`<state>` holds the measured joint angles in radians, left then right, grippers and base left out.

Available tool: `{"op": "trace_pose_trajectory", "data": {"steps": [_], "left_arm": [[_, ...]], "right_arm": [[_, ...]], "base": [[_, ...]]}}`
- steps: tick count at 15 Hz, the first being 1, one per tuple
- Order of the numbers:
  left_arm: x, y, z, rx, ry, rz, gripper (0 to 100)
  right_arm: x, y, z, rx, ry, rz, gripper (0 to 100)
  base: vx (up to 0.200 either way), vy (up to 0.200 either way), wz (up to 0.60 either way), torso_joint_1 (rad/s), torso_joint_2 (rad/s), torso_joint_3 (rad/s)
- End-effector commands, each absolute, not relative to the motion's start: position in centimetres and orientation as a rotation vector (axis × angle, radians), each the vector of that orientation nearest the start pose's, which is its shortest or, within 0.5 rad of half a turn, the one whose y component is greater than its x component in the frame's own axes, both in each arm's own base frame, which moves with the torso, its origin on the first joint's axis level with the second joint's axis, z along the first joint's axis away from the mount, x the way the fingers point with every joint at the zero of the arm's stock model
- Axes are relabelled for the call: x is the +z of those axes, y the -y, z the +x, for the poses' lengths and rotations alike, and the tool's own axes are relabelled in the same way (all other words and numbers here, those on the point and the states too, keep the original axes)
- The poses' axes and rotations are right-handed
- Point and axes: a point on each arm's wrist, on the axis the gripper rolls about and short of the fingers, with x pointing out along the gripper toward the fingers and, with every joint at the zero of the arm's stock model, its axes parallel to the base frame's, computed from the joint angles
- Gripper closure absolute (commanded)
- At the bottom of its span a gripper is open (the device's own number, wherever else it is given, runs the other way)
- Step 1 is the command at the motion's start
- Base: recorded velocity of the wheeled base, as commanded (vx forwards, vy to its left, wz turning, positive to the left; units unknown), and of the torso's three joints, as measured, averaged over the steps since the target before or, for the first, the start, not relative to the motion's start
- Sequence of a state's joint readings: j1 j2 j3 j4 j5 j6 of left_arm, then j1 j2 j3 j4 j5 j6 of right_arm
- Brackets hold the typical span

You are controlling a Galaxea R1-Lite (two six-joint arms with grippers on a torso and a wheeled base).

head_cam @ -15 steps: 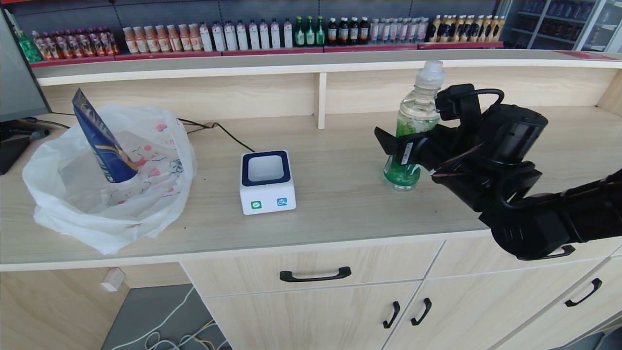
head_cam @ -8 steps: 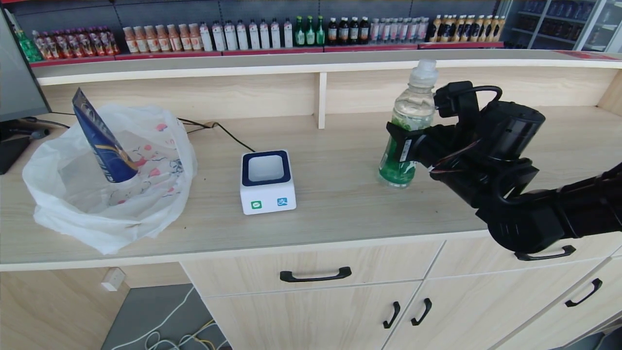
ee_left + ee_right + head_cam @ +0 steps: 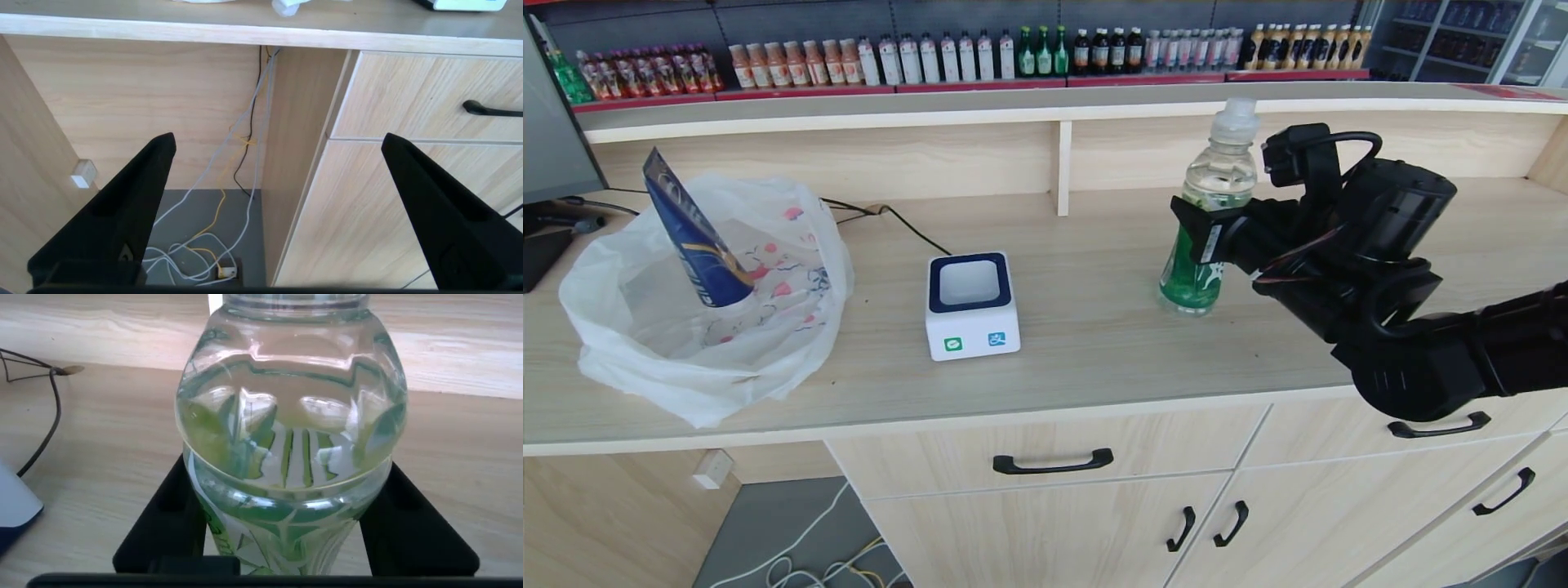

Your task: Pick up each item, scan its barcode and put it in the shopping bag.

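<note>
Head view: clear green-labelled plastic bottle (image 3: pixel 1217 184) upright at right part of light wooden counter (image 3: pixel 1094 351); right gripper (image 3: pixel 1215 241) clenched round its middle. White cube scanner (image 3: pixel 972 306) centre, white plastic shopping bag (image 3: pixel 629 359) left. Left gripper (image 3: pixel 270 212) released, prongs spread, below counter edge.

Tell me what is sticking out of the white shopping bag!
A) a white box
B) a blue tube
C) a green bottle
B: the blue tube leans inside the shopping bag, while the bottle is in the right gripper and the white box sits on the counter.
</note>
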<state>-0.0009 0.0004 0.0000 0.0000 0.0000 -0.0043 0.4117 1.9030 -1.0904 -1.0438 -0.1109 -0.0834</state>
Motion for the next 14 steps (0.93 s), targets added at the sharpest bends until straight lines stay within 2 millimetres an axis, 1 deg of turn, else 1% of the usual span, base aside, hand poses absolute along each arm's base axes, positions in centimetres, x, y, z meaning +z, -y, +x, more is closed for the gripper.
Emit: {"op": "trace_pose_trajectory", "data": {"steps": [1, 3, 6, 8, 10, 13, 14], "left_arm": [[7.5, 0.0, -2.3, 0.000, 0.000, -0.005, 0], [7.5, 0.0, -2.3, 0.000, 0.000, -0.005, 0], [7.5, 0.0, -2.3, 0.000, 0.000, -0.005, 0], [7.5, 0.0, -2.3, 0.000, 0.000, -0.005, 0], [7.5, 0.0, -2.3, 0.000, 0.000, -0.005, 0], [7.5, 0.0, -2.3, 0.000, 0.000, -0.005, 0], [7.5, 0.0, -2.3, 0.000, 0.000, -0.005, 0]], "right_arm": [[24.1, -14.5, 33.7, 0.290, 0.262, -0.015, 100], [24.5, -14.4, 33.4, 0.289, 0.274, -0.012, 100], [25.9, -13.9, 32.4, 0.287, 0.310, -0.002, 100], [26.6, -13.6, 31.5, 0.300, 0.326, 0.000, 100], [27.3, -13.2, 30.1, 0.367, 0.345, -0.007, 100], [27.2, -12.7, 28.5, 0.415, 0.335, 0.002, 100], [26.8, -12.2, 27.4, 0.446, 0.317, 0.002, 100]], "base": [[0.000, 0.000, 0.00, 0.000, 0.00, 0.000], [0.000, 0.000, 0.00, 0.000, 0.00, 0.000], [0.000, 0.000, 0.00, 0.000, 0.00, 0.000], [0.000, 0.000, 0.00, 0.000, 0.00, 0.000], [0.000, 0.000, 0.00, 0.000, 0.00, 0.000], [0.000, 0.000, 0.00, 0.000, 0.00, 0.000], [0.000, 0.000, 0.00, 0.000, 0.00, 0.000]]}}
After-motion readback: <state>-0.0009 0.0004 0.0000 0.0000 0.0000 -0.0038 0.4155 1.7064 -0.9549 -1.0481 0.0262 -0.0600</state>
